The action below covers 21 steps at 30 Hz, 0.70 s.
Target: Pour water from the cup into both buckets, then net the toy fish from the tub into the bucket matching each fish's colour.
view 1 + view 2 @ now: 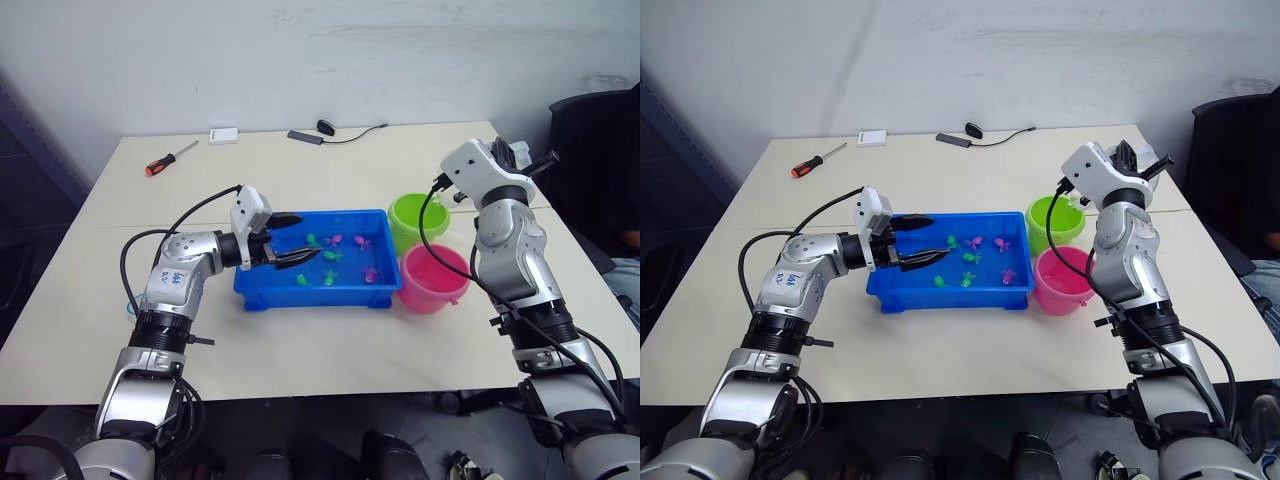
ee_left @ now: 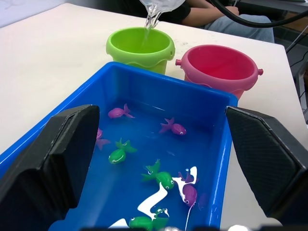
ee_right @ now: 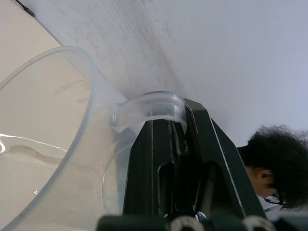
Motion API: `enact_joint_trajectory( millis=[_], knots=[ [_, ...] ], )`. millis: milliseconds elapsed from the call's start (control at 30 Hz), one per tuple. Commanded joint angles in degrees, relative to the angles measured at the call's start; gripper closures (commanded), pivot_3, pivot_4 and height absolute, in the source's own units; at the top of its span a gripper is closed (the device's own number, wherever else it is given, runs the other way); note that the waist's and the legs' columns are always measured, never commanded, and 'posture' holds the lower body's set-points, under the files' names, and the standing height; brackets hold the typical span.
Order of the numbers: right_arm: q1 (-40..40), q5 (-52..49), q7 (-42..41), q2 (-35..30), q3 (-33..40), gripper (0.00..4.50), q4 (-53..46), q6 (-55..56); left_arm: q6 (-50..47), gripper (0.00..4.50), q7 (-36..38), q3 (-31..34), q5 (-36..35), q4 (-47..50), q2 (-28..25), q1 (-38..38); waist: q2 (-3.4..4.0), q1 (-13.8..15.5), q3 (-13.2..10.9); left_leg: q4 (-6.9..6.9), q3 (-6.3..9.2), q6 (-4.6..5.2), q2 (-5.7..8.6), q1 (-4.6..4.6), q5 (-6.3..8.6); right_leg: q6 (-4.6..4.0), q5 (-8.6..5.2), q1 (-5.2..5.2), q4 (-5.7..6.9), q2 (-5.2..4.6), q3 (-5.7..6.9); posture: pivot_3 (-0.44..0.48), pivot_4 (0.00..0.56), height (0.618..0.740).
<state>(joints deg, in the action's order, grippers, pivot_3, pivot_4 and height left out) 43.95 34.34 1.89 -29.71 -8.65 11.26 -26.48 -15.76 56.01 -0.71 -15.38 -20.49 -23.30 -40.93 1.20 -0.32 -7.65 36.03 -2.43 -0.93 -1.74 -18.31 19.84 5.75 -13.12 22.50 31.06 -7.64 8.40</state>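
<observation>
Two black fingers point(image 3: 159, 159) of the right gripper point(image 3: 166, 144) are pressed together on the clear handle of the cup point(image 3: 53, 139), and water lies slanted inside its see-through wall! In the left wrist view a thin stream falls from the cup's spout at the top centre of the frame straight into the green bucket point(image 2: 140, 48). The pink bucket point(image 2: 219, 67) stands just beside it to the right, touching or nearly touching, and I cannot tell whether it holds any water.

Over at centre-left of the head views, the left gripper point(image 1: 288, 240) hangs with its fingers point(image 2: 57, 154) spread wide apart and gripping nothing, poised over the left end of the tub point(image 1: 250, 290). That blue tub sits mid-frame on the bench point(image 1: 330, 350), with the green bucket at its upper right corner and the pink one at its lower right. Down in the tub's shallow water lie the toy fish point(image 2: 159, 175), green ones and magenta ones scattered apart.

Further out, a screwdriver point(image 1: 168, 160) with an orange handle lies in the upper left of the bench. A small white box point(image 1: 224, 135) and a dark cable point(image 1: 340, 132) rest along the far edge at top centre. A person point(image 3: 274, 163) sits in the lower right of the right wrist view.
</observation>
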Motion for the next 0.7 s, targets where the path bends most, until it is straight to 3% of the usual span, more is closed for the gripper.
enact_joint_trajectory(
  millis=[33, 700],
  knots=[
    [0.6, 1.5, 0.8, -1.1, 0.3, 4.46, -1.2, 1.2, 1.2, 0.00, 0.3, 0.1, -0.1, 1.9, -0.7, 0.3, 0.00, 0.0, 0.0, 0.00, 0.00, 0.00, 0.00, 0.00, 0.00, 0.00, 0.00, 0.00, 0.00, 0.00, 0.00, 0.000, 0.150, 0.740],
    [0.5, 1.9, 0.9, -0.6, 0.3, 4.46, -0.9, 2.2, 2.1, 0.00, 0.7, 0.0, -0.1, 1.4, -1.0, 0.1, 0.00, 0.0, 0.0, 0.00, 0.00, 0.00, 0.00, 0.00, 0.00, 0.00, 0.00, 0.00, 0.00, 0.00, 0.00, 0.000, 0.150, 0.740]
  ],
)
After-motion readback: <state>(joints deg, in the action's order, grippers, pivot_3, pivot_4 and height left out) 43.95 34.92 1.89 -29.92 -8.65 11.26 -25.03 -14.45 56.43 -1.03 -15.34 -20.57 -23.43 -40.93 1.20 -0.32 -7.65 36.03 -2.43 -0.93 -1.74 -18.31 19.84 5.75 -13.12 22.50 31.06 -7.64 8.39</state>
